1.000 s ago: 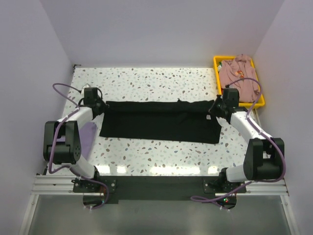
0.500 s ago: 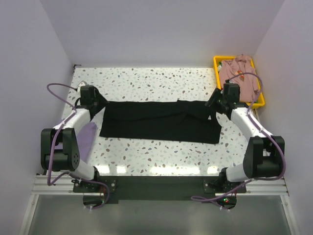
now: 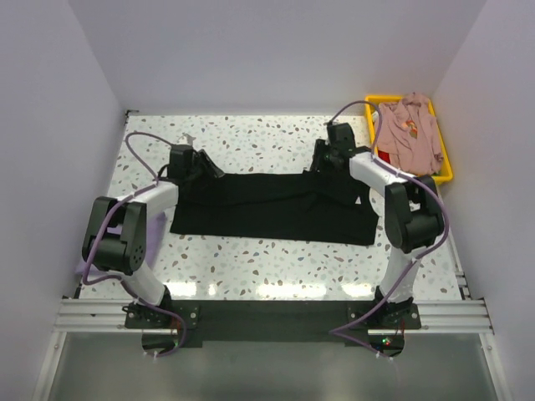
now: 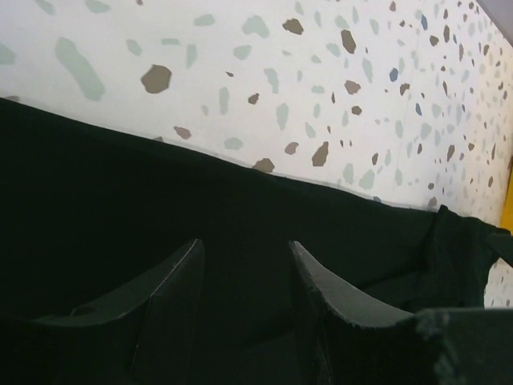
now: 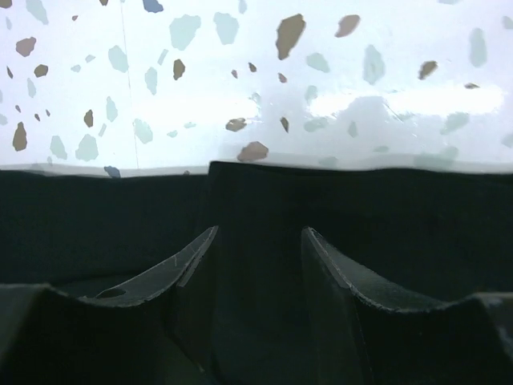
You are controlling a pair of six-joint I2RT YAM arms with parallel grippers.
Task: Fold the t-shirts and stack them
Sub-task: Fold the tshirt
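Black t-shirt (image 3: 276,209) flat across the middle of the speckled table (image 3: 251,134): a wide band from left to right, far hem nearly straight, a few soft creases toward the right end.

Left gripper (image 3: 207,165) low at the far-left part of that hem. Right gripper (image 3: 321,157) low at the far hem, right of centre. The two well apart.

In the left wrist view, fingers (image 4: 172,289) spread, jaws apart. Black cloth under both and filling the gap between them, hem edge just beyond the tips, bare terrazzo past that.

In the right wrist view, much the same: fingers (image 5: 345,281) apart and not clamped on anything, dark cloth below and between, hem just ahead of the tips. Impossible to tell whether either pair touches the fabric.

Dusty-pink t-shirt (image 3: 410,134) crumpled in a yellow bin (image 3: 445,171) at the far right corner of the table, well away from the left gripper.

White table top flecked with brown, grey and green chips. Pale lilac walls on the left, far and right sides. Metal rail (image 3: 267,313) along the near edge, arm bases on it.
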